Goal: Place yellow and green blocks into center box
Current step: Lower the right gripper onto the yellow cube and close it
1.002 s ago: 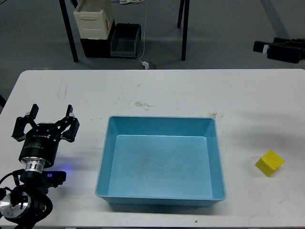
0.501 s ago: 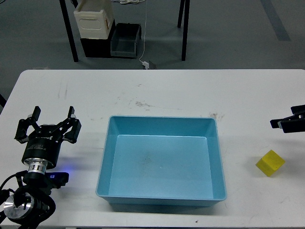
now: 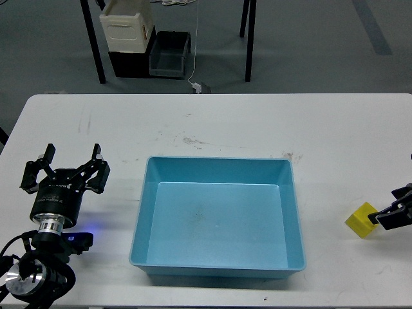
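The yellow block (image 3: 361, 220) lies on the white table (image 3: 257, 129) at the far right, outside the blue center box (image 3: 218, 265). The box is empty. My right gripper (image 3: 394, 206) comes in at the right edge, low over the table, just right of the yellow block. Its dark fingers (image 3: 388, 218) stand apart and one reaches the block's right side. It holds nothing. My left gripper (image 3: 66, 162) is open and empty, left of the box and above the table. No green block is in view.
Beyond the table's far edge, a white container (image 3: 126, 27) and dark bins (image 3: 168, 55) stand on the floor between black table legs (image 3: 93, 45).
My right gripper has come down from beyond the table's far right to beside the yellow block. My left arm has barely moved.
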You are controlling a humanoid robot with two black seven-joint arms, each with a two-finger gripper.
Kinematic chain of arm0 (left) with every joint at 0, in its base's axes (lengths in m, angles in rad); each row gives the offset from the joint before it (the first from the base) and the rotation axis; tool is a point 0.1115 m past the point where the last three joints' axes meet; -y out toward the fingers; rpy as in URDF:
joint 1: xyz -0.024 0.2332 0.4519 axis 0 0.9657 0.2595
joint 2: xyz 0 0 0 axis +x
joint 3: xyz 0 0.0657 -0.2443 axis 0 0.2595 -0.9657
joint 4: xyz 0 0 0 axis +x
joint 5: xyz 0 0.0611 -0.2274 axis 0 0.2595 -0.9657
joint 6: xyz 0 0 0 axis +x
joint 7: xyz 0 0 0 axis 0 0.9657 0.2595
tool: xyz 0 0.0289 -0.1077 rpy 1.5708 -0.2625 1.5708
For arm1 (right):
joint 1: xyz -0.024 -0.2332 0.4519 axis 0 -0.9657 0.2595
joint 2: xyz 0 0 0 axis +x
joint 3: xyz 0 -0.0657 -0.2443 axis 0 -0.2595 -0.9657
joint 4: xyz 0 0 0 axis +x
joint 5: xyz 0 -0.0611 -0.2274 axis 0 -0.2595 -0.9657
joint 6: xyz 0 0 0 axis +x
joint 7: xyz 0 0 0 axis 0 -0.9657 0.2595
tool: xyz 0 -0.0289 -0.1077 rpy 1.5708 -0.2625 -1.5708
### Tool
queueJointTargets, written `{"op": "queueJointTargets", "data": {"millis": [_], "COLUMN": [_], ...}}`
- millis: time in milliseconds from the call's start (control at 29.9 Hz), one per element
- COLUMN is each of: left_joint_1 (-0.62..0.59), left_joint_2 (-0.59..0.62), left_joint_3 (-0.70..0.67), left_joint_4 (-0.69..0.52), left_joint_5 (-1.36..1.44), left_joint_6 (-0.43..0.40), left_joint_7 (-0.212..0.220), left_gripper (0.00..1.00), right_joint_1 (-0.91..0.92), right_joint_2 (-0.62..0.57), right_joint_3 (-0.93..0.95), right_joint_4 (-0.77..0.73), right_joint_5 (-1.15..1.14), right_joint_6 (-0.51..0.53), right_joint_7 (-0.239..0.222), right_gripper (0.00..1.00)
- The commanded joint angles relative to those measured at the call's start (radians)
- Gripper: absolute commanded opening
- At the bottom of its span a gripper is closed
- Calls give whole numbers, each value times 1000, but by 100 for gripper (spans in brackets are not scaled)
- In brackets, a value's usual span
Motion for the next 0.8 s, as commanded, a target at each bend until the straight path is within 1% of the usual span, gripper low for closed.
{"op": "queueJointTargets", "data": {"millis": [0,167,501,601,735,768], "left_joint_1": [1,-1,-1,-1,-1,-1], "left_joint_2": [0,0,-2,-8,-8,-8], "left_joint_3": [0,-3,-3,-3,-3,-3], "left_joint_4": [0,11,21,23,28,28], "left_joint_5": [0,-2,-2,-2,-2,-2], "left_joint_6": [0,0,-3,-3,-5,-5], "left_joint_7": [-3,-14,-14,-14,-15,-15], "left_gripper": [100,100,100,100,100,100], "right_joint_1": [-1,-2,-45,-45,-42,-42], "right_joint_2": [29,50,112,116,119,119], "right_joint_3": [-18,-19,-16,-9,-6,-6], "right_joint_4": [-12,-21,-70,-77,-77,-77], "right_joint_5": [2,5,8,8,9,9], "right_joint_6": [0,0,0,-1,-4,-4], "right_joint_7": [0,0,0,0,0,0], "right_gripper": [100,100,98,94,77,77]}}
